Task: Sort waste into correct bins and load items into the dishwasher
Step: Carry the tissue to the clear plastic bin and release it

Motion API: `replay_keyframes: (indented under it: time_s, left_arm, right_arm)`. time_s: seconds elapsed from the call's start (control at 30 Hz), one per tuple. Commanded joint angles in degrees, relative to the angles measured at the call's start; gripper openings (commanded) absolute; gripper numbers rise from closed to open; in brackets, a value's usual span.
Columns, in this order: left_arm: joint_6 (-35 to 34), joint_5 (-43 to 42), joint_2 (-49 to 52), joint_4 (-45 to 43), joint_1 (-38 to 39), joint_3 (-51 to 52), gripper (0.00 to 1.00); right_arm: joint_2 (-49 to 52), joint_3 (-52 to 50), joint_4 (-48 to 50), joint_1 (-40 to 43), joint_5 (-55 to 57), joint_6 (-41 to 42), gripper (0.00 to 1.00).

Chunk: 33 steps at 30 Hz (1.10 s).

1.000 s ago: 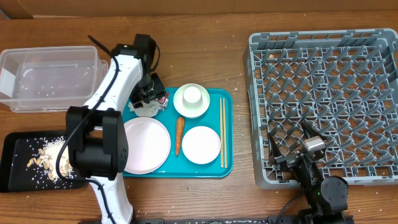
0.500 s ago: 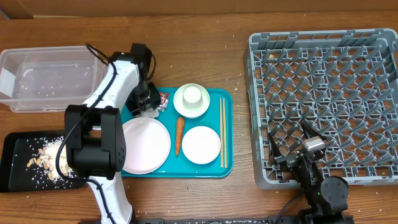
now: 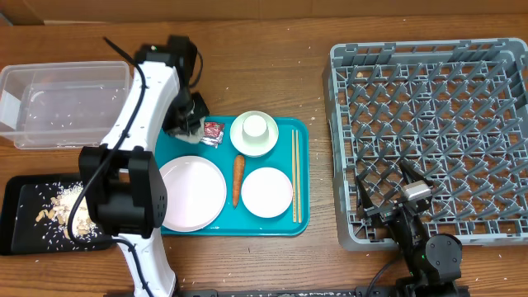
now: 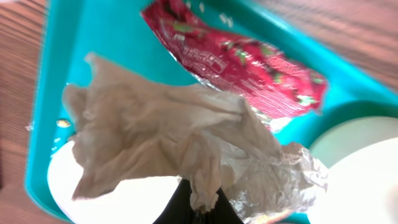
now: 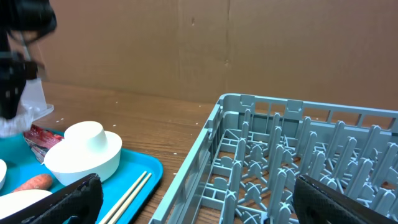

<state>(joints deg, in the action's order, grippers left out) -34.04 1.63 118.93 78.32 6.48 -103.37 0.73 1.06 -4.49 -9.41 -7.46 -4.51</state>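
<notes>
My left gripper (image 3: pixel 188 122) is shut on a crumpled white napkin (image 4: pixel 161 130), which hangs from the jaws above the back left corner of the teal tray (image 3: pixel 302 165). A red snack wrapper (image 3: pixel 214 132) lies on the tray just right of the napkin (image 3: pixel 190 137), and the wrapper (image 4: pixel 249 62) shows behind it in the left wrist view. On the tray are a white bowl with a cup in it (image 3: pixel 254 132), a large plate (image 3: pixel 194 191), a small plate (image 3: pixel 266 191), a carrot (image 3: pixel 238 179) and chopsticks (image 3: pixel 295 175). My right gripper (image 5: pixel 196 186) stands open, holding nothing, at the front left corner of the grey dish rack (image 3: pixel 437 124).
A clear plastic bin (image 3: pixel 66 103) stands at the back left. A black tray (image 3: pixel 18 198) with food scraps sits at the front left. The left arm stretches from the front edge over the large plate's left side.
My left gripper has shut on the napkin and pulled back and left with it, away from the red wrapper, which stays on the tray. The right arm has not moved.
</notes>
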Motion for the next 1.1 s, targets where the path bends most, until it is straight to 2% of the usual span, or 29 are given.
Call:
replay_keyframes:
  time_s: [0.0,0.13,0.27,0.37,0.57,0.7,0.77,0.8,0.83,0.87,1.07]
  left_arm:
    - [1.4,2.8,-1.9,4.3,-0.6,-9.0,0.04]
    - [2.0,8.9,-1.9,7.2,-2.3,-18.1,0.04]
    - [1.9,15.5,-1.9,3.7,-5.0,-21.7,0.04]
    - [1.9,19.2,-1.9,-3.2,-8.3,-21.8,0.04]
    - [2.0,19.9,-1.6,-14.6,-15.3,-19.1,0.04]
    - [2.1,19.8,-1.0,-17.2,-18.8,-17.3,0.09]
    - [2.6,19.8,-0.9,-16.4,-20.2,-17.1,0.20]
    - [2.8,19.7,-0.9,-15.9,-20.7,-17.1,0.34]
    - [2.8,19.6,-1.0,-14.9,-21.4,-17.1,0.77]
    - [2.8,19.5,-1.0,-14.1,-21.6,-17.1,0.98]
    - [3.1,16.9,-1.0,-7.4,-20.6,-17.6,1.00]
  right_arm:
    - [-0.6,-0.6,0.3,0.2,0.1,0.0,1.00]
    - [-0.6,-0.6,0.3,0.2,0.1,0.0,1.00]
    - [-0.6,-0.6,0.3,0.2,0.1,0.0,1.00]
    - [-0.6,-0.6,0.3,0.2,0.1,0.0,1.00]
    - [-0.6,-0.6,0.3,0.2,0.1,0.0,1.00]
    - [-0.6,-0.6,0.3,0.2,0.1,0.0,1.00]
    - [-0.6,-0.6,0.3,0.2,0.1,0.0,1.00]
    - [-0.6,-0.6,0.3,0.2,0.1,0.0,1.00]
    - [-0.6,-0.6,0.3,0.2,0.1,0.0,1.00]
    - [-0.6,-0.6,0.3,0.2,0.1,0.0,1.00]
    - [-0.6,-0.6,0.3,0.2,0.1,0.0,1.00]
